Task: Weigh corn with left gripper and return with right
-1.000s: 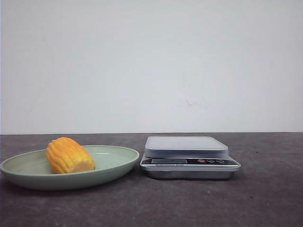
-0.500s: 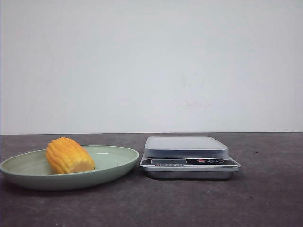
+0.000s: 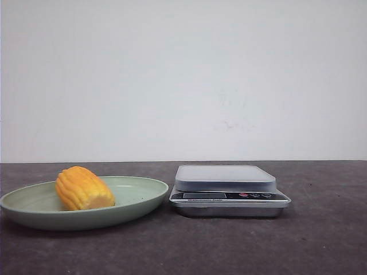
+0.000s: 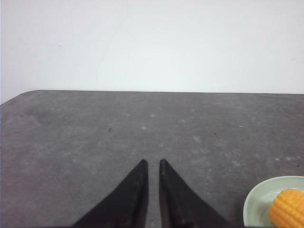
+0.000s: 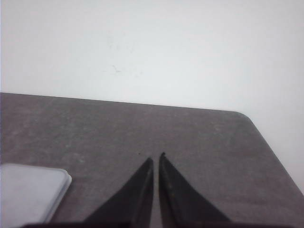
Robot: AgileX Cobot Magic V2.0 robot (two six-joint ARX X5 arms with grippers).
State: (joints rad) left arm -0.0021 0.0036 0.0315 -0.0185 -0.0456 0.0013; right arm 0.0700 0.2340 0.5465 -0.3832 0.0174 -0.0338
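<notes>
The corn (image 3: pixel 84 188), a stubby yellow-orange cob piece, lies on its side in a pale green plate (image 3: pixel 137 200) at the left of the front view. A silver kitchen scale (image 3: pixel 228 191) with a pale top stands just right of the plate. Neither gripper shows in the front view. In the left wrist view my left gripper (image 4: pixel 152 163) is shut and empty above bare table, with the corn (image 4: pixel 289 213) and the plate (image 4: pixel 256 206) off to one side. In the right wrist view my right gripper (image 5: pixel 156 157) is shut and empty, the scale's corner (image 5: pixel 31 192) beside it.
The dark grey table (image 3: pixel 321 240) runs back to a plain white wall. Its rounded far corners show in both wrist views.
</notes>
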